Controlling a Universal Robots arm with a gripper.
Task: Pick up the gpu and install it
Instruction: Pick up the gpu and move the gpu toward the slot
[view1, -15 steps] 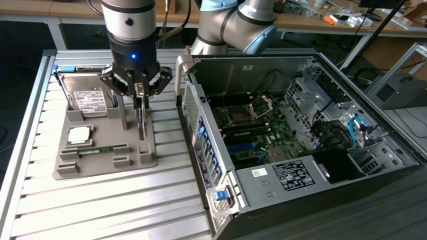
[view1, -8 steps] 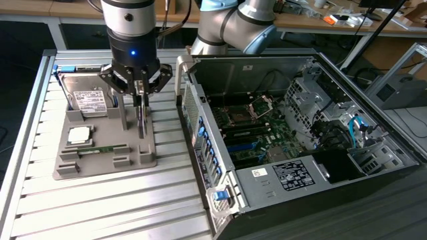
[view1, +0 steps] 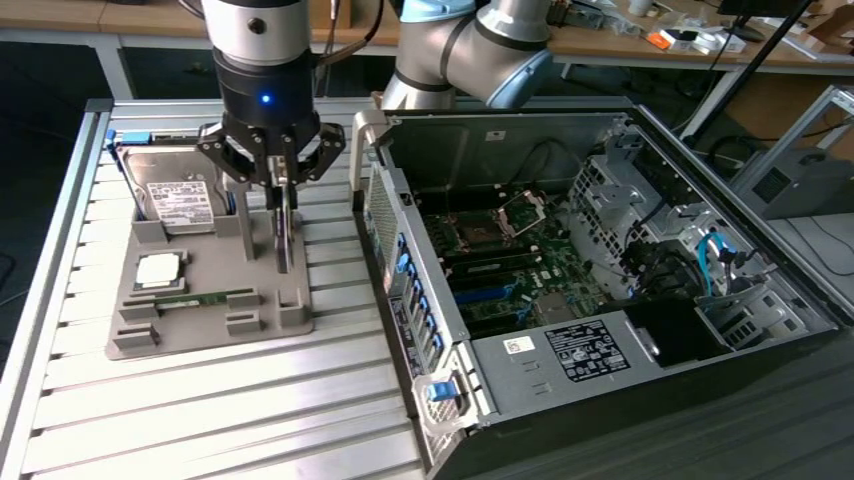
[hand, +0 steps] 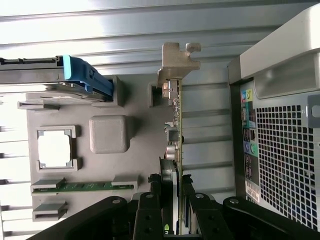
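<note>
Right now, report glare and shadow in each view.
Exterior view: the table shines with glare, while the computer case interior lies in shadow. Wrist view: glare washes the table slats and the processor nearly white; the gpu between the jaws is evenly lit.

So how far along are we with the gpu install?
Nothing installed yet. The gripper is pinching the gpu, which stands on edge at the grey tray; whether it's lifted is unclear. Carrying it to the open computer case and seating it remain.
</note>
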